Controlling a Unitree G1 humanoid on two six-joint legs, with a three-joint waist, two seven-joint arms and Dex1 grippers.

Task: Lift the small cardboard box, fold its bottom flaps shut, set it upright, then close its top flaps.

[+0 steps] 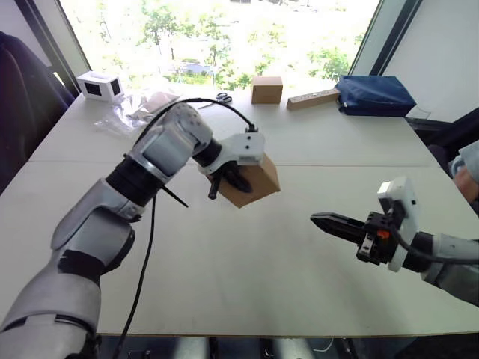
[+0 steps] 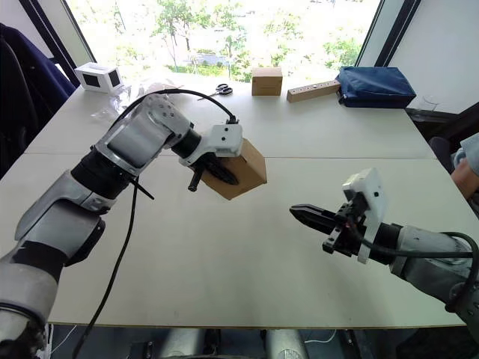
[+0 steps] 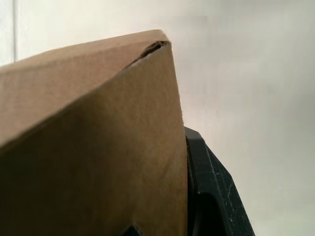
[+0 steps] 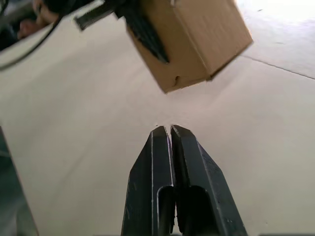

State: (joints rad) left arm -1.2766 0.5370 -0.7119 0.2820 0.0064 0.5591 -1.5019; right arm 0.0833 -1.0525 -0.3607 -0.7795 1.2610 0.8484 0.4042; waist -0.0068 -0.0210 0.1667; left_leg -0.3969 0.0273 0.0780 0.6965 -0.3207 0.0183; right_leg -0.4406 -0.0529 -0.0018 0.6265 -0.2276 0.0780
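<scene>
Box, small, plain brown corrugated cardboard, is hanging tilted above the pale tabletop, gripped by the left hand; the closed, empty right hand is pointing toward it, well apart.

The left arm is reaching forward over the table, its left gripper clamping the small cardboard box and holding it tilted in the air. The right gripper is hovering well apart, fingers pressed together, pointing toward the box.
</scene>
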